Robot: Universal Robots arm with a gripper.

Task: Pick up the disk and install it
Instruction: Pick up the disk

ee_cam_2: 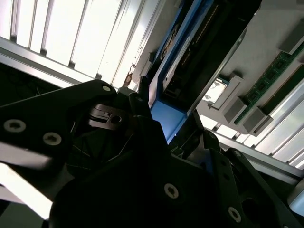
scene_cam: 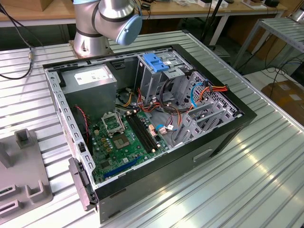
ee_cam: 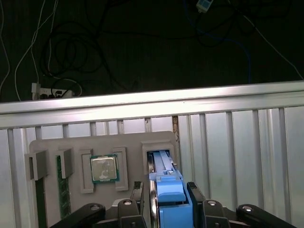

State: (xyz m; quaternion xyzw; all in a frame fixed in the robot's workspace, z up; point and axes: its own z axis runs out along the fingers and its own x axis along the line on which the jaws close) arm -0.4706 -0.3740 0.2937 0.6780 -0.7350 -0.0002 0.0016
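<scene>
At the grey fixture tray [ee_cam: 71, 142], pincer [ee_cam: 166, 187] is clenching disk [ee_cam: 170, 197] across its blue rails [ee_cam: 164, 166]: rigid, weighty, likely shock-fragile.

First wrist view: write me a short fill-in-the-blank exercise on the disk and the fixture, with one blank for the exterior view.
1. In the first wrist view, the disk is seen edge-on at the gripper; its carrier rails are ____.
2. On the grey fixture, the processor sits ____ the memory stick and the disk.
3. In the exterior view, the motherboard in the open case is ____ in colour.

Missing words: blue; between; green.
</scene>
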